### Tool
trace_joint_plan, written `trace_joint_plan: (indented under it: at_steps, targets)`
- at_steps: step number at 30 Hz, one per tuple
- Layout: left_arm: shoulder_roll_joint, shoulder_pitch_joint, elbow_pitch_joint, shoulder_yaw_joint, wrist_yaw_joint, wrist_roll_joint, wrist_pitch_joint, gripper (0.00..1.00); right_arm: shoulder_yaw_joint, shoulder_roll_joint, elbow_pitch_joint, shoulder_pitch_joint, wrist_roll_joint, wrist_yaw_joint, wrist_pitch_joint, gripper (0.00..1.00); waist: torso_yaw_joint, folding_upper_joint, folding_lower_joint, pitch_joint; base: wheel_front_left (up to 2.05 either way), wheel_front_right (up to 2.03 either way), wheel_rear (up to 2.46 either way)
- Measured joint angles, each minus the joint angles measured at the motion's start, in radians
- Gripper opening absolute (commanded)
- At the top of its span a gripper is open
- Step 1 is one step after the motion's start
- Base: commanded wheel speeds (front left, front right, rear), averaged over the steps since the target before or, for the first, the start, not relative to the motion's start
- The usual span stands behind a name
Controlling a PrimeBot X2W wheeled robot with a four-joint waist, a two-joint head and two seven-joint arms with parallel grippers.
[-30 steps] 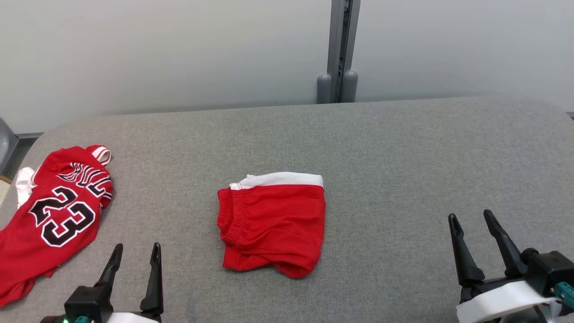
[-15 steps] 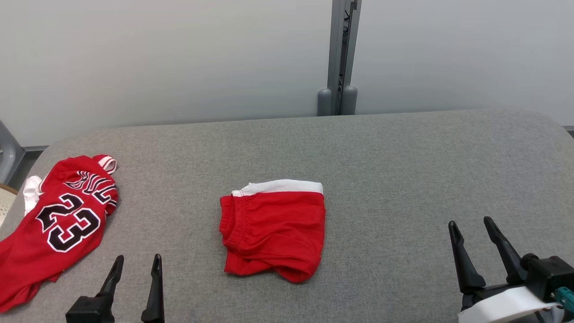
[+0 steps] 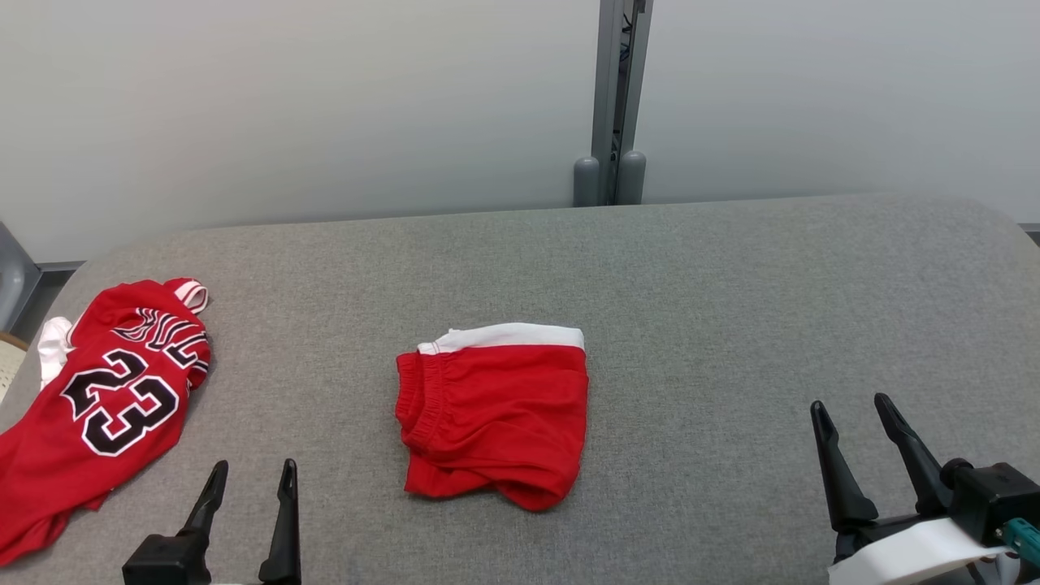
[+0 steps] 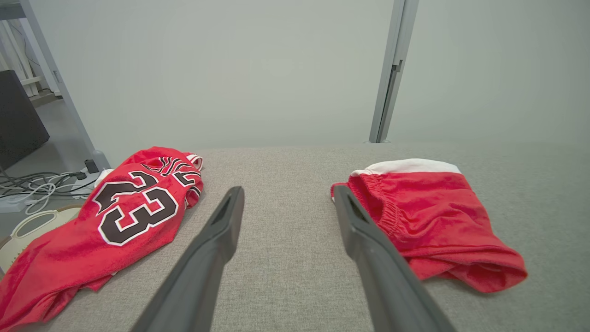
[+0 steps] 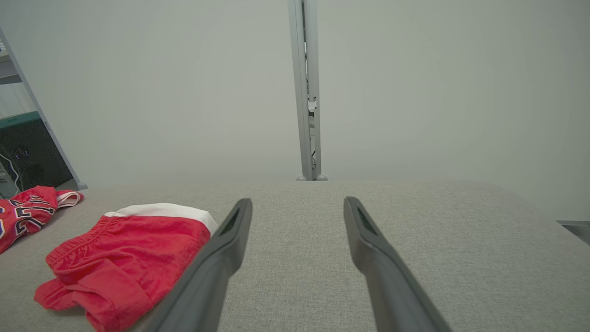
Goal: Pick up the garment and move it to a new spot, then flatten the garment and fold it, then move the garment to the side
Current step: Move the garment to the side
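Two end effectors, both released and carrying nothing. The left end effector (image 3: 253,467) and the right end effector (image 3: 849,404) hover low over the grey surface (image 3: 731,309), jaws spread wide, neither touching cloth.

Landmark: the grey post (image 3: 613,81) behind the far edge of the surface.

- Red shorts (image 3: 496,414): on the surface, nearer to me than the post and a little to its left. They lie as a compact rectangle, white band (image 3: 508,335) along the far edge, elastic waist bunched on the left edge, near hem slightly rumpled.
- Red jersey (image 3: 106,398): far left of the post, crumpled at the surface's left edge, partly hanging over it.
- The left end effector sits left of the post and nearest me, between jersey and shorts. The right end effector sits well right of the post, apart from the shorts.

My read: the shorts look folded already, so the step in hand is the last one, moving the garment to the side.

Next move calls for bringing an end effector in low against the shorts, catching all layers at one edge, then sliding or lifting without letting the fold open. The loose near hem worries me most.
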Motion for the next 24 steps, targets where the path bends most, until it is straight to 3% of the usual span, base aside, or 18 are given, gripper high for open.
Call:
trace_joint_plan:
  at_steps: [12, 24]
  targets:
    - [0.003, -0.052, -0.014, -0.032, -0.010, 0.006, 0.015, 1.00, -0.030, 0.001, 0.019, -0.004, 0.003, 0.000, 0.024, 1.00, 0.043, 0.0000, 0.0000, 0.027, 0.00, 0.00, 0.00]
    - [-0.055, -0.246, 0.063, -0.099, -0.080, 0.020, -0.029, 1.00, 0.084, 0.018, 0.247, -0.198, 0.026, 0.000, 0.095, 1.00, 0.191, 0.0000, 0.0000, 0.155, 0.00, 0.00, 0.00]
